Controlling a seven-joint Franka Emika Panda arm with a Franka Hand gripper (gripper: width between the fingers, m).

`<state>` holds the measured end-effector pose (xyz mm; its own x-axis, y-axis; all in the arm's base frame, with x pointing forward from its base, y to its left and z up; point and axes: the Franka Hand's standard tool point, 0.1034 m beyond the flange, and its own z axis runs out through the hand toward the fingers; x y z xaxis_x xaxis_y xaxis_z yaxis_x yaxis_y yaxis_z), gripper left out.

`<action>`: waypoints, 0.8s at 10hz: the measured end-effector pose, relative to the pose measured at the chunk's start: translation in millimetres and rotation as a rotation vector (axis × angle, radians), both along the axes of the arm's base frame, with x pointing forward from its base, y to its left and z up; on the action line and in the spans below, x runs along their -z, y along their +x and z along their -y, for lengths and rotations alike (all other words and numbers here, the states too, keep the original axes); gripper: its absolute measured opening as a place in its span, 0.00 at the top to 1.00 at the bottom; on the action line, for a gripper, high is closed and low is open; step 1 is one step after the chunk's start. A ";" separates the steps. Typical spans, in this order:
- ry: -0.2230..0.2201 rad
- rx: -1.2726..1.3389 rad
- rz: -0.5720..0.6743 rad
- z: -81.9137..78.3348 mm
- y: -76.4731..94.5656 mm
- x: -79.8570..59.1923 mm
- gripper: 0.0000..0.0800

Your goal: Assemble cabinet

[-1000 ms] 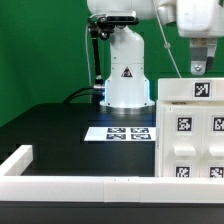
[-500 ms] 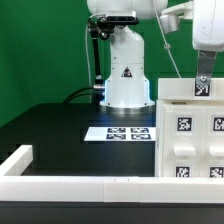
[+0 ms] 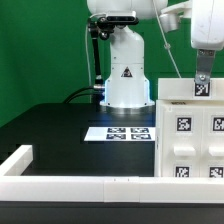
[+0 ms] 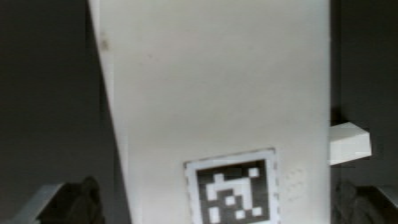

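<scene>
The cabinet stands on the table at the exterior view's right, gripper at its top edge (open); looks stiff, light, slick plastic, best pinched across a thin wall

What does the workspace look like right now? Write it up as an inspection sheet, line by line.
Surface: black table, low white border rail along its front.
Job's things: cabinet, white, tagged, upright at the exterior view's right.
Clutter: nothing seen.
Grippers: gripper at the cabinet's top edge; the jaws are open.
Cables: dark cable at the robot base.
Surroundings: green backdrop; marker board flat on the table.
</scene>
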<state>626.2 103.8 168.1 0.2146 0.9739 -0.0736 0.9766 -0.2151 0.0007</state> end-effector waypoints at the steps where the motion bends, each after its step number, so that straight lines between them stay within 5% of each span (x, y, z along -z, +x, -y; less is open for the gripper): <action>1: 0.000 0.004 -0.003 -0.6 -2.1 1.9 0.19; 8: -0.004 0.017 -0.021 4.0 -4.4 14.5 0.19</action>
<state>621.8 99.8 153.6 0.2293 0.9699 -0.0821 0.9726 -0.2315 -0.0185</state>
